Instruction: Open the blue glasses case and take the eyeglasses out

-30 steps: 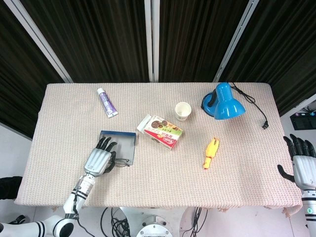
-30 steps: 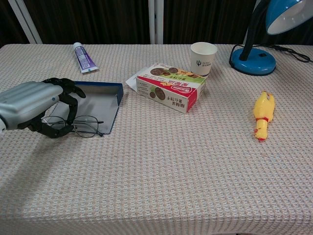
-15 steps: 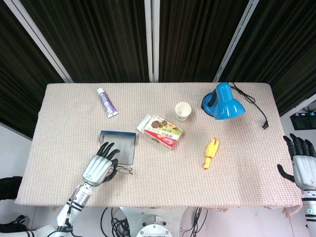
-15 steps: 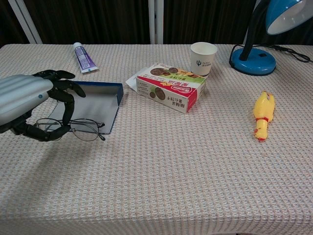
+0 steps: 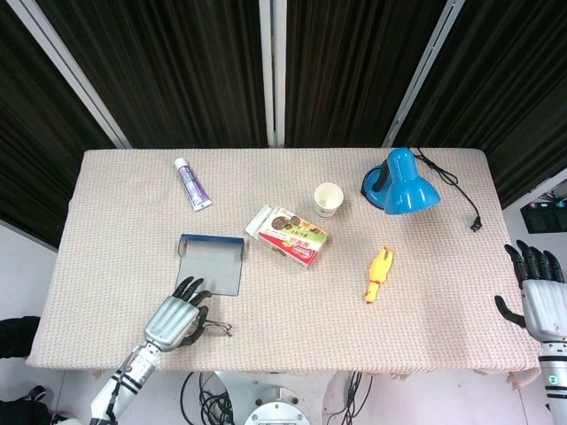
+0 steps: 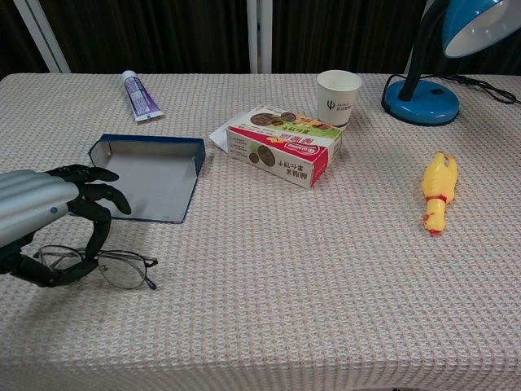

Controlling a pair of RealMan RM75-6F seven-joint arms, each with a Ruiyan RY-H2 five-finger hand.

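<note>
The blue glasses case (image 5: 213, 262) (image 6: 152, 173) lies open on the table's left side, its grey inside bare. My left hand (image 5: 173, 321) (image 6: 41, 224) is nearer the front edge than the case, holding the thin-framed eyeglasses (image 6: 102, 265) (image 5: 215, 328) between thumb and fingers. The lenses rest on or just above the cloth; I cannot tell which. My right hand (image 5: 536, 292) hangs off the table's right edge with fingers spread and nothing in it; it does not show in the chest view.
A snack box (image 5: 288, 235) (image 6: 281, 145), paper cup (image 5: 328, 199) (image 6: 338, 97), blue desk lamp (image 5: 400, 182) (image 6: 423, 99) with its cable, yellow rubber chicken (image 5: 378, 274) (image 6: 436, 192) and toothpaste tube (image 5: 192, 183) (image 6: 140, 95) lie around the table.
My left hand has drawn the eyeglasses out of the case toward the front edge. The case now lies mostly uncovered. The right hand has barely moved.
</note>
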